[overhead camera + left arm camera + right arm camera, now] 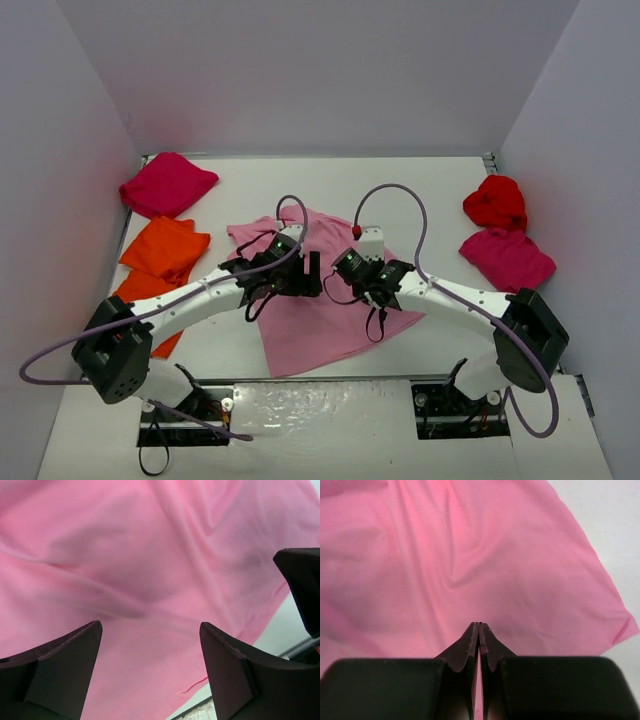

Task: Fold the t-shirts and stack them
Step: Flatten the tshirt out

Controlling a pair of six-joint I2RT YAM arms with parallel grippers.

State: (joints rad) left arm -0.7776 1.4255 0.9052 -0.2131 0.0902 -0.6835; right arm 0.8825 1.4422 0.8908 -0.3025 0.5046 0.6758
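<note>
This looks like a robot test cell in a lab. A white worktop (330, 180) is boxed in by plain pale panels (320, 70) standing along its far, left and right edges. The left arm (190, 305) and right arm (450, 295), both white with black joints, are mounted side by side at the near edge beside a shiny metal plate (330, 410). Each trails a loose purple cable (396, 185). Coloured t-shirts (310, 340) lie on the worktop.
</note>
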